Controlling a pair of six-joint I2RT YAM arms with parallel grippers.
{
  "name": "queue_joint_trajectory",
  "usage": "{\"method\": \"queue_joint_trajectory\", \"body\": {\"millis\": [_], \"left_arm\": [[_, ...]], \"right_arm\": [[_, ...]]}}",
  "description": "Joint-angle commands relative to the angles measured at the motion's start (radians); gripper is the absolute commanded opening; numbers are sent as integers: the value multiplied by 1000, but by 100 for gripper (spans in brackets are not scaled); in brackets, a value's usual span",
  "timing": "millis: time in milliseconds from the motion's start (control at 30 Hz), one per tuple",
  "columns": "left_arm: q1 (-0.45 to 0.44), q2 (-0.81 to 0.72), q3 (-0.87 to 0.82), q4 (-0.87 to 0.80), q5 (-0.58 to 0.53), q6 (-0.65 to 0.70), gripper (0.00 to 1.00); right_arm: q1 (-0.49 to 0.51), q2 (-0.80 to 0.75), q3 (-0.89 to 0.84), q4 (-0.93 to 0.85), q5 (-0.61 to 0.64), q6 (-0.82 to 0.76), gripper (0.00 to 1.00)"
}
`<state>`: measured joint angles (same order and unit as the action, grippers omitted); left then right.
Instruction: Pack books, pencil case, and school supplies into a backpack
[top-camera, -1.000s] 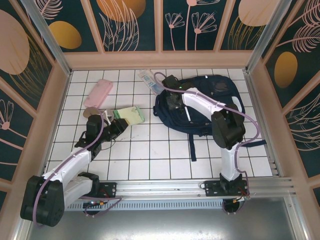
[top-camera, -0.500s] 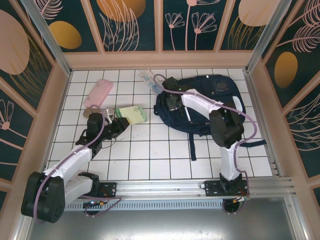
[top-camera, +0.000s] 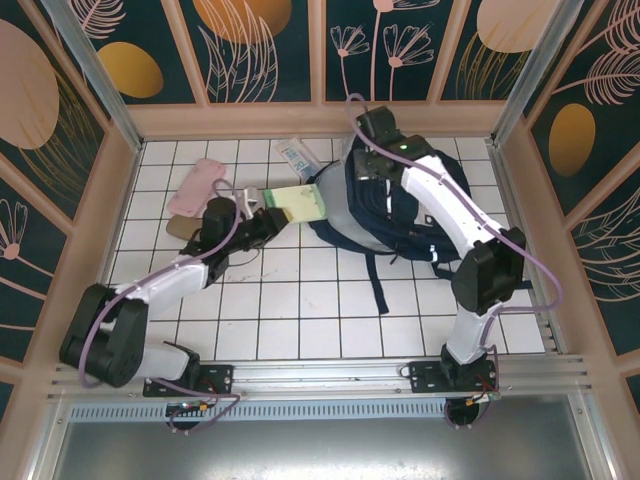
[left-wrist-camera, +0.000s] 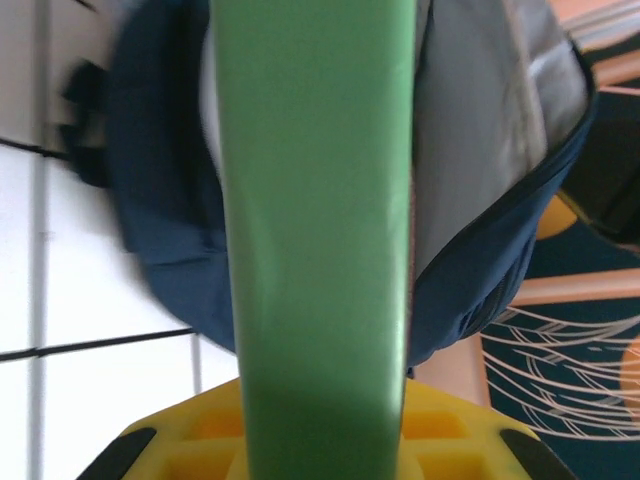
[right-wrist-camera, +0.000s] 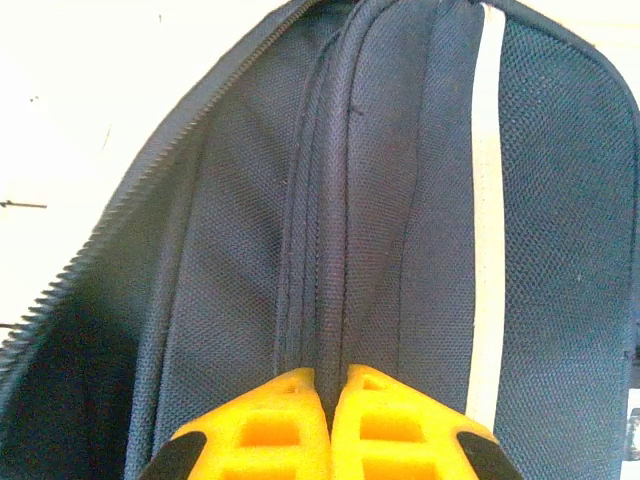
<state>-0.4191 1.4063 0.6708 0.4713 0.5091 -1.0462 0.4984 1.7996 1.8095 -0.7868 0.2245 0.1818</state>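
Left gripper (top-camera: 265, 213) clamping one green notepad (top-camera: 300, 203), right gripper (right-wrist-camera: 330, 388) pinching one backpack (top-camera: 405, 215) seam.

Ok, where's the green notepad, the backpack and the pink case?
green notepad (top-camera: 300, 203), top view, middle of its cover.
backpack (right-wrist-camera: 400, 200), right wrist view, navy fabric.
pink case (top-camera: 197, 187), top view, its middle.

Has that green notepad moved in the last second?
Yes. The green notepad, held by the left gripper, has travelled right, away from the pink pencil case, to the backpack opening.
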Motion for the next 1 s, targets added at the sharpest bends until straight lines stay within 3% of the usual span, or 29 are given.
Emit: {"method": "queue_joint_trajectory", "body": {"millis": [0, 200, 500, 900, 967], "left_arm": [[-61, 102, 97, 162, 18, -40, 0], [-144, 346, 293, 245, 33, -76, 0], [-274, 661, 612, 284, 18, -144, 0], [-406, 986, 1046, 25, -29, -109, 0], [-418, 1006, 1090, -22, -33, -86, 4]], "right_arm": [[-34, -95, 87, 70, -148, 1, 0], [-116, -167, 81, 106, -359, 46, 0], [-193, -216, 52, 113, -441, 92, 0], [-204, -210, 38, 122, -465, 108, 0], [-204, -209, 33, 119, -462, 109, 0]]}}
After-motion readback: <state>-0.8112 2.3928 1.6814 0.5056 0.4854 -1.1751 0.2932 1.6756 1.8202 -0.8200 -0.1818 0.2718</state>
